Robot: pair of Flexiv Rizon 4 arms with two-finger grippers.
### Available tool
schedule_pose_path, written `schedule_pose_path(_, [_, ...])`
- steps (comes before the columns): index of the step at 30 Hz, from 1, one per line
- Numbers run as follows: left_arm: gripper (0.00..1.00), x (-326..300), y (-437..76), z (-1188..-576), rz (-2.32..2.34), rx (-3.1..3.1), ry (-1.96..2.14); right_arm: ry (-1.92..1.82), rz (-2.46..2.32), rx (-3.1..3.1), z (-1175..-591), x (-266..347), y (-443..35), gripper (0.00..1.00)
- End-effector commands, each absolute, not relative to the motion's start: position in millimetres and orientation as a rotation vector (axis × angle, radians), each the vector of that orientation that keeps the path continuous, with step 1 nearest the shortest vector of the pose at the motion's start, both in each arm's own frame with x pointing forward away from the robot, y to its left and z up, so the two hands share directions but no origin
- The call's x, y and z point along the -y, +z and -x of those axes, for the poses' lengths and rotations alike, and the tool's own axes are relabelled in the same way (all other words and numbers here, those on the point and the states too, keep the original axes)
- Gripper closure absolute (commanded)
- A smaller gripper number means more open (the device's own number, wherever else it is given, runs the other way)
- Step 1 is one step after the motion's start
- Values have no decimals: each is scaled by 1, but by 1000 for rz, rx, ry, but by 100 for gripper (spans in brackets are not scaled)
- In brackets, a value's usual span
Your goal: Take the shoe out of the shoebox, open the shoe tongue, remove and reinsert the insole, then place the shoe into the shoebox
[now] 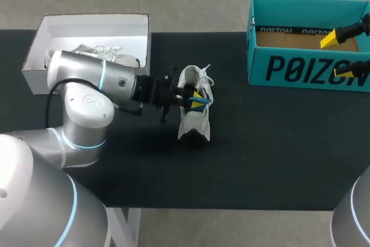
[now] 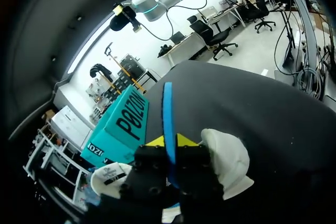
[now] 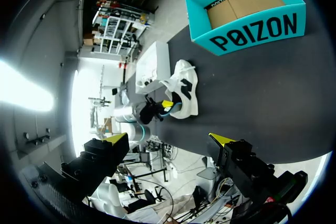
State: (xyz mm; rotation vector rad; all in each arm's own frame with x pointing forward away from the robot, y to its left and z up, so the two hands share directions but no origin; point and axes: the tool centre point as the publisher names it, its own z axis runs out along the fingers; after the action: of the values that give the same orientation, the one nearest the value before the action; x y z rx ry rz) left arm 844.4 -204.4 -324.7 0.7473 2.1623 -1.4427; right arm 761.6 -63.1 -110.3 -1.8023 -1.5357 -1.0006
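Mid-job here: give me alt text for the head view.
The left gripper grips a blue insole at the white shoe standing mid-table. The right gripper, open, hovers at the teal box; a white shoebox sits far left.

Left arm (image 1: pixel 87 105): comes in from the near left corner, bends at the elbow, and its forearm lies level, pointing toward the table's middle.
Left wrist (image 1: pixel 118 80): level with the forearm and in line with it.
Left gripper (image 1: pixel 196 101): yellow tips close together, clamped from both sides on a thin blue insole (image 2: pixel 167 111) (seen edge-on from its own wrist camera).
Right arm (image 1: pixel 355 212): grey body at the near right corner; only its black fingers show at the far right edge.
Right gripper (image 1: pixel 339 56): fingers spread wide, nothing between them, well apart from the left gripper.
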Motion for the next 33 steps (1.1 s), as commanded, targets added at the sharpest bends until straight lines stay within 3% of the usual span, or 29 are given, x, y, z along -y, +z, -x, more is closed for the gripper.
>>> schedule_pose_path(1, [50,197,-315,-837,-746,-2165,-1431,-999,1806,1535,-761,62,-111,0])
schedule_pose_path(2, [20,195,-313,-836,-742,-2175,-1420,-999,1806,1535,-761,62,-111,0])
schedule_pose_path(3, [12,194,-312,-835,-740,-2178,-1414,-999,1806,1535,-761,62,-111,0])
schedule_pose_path(4, [11,193,-312,-835,-734,-2188,-1411,-999,1806,1535,-761,62,-111,0])
schedule_pose_path(7, [16,191,-314,-835,-722,-2227,-1396,-999,1806,1535,-761,62,-111,0])
schedule_pose_path(8, [31,190,-316,-835,-717,-2245,-1389,-999,1806,1535,-761,62,-111,0])
schedule_pose_path(10, [42,189,-318,-836,-710,-2258,-1395,-999,1806,1535,-761,62,-111,0])
schedule_pose_path(11, [55,188,-320,-838,-701,-2263,-1390,-999,1806,1535,-761,62,-111,0])
schedule_pose_path(16, [71,185,-327,-845,-660,-2295,-1381,-999,1806,1535,-761,62,-111,0])
schedule_pose_path(20, [93,183,-330,-852,-643,-2313,-1365,-999,1806,1535,-761,62,-111,0])
schedule_pose_path(24, [91,183,-332,-856,-636,-2358,-1353,-999,1806,1535,-761,62,-111,0])
schedule_pose_path(27, [84,183,-334,-856,-640,-2384,-1354,-999,1806,1535,-761,62,-111,0])
schedule_pose_path(33, [83,184,-340,-855,-629,-2426,-1337,-999,1806,1535,-761,62,-111,0])
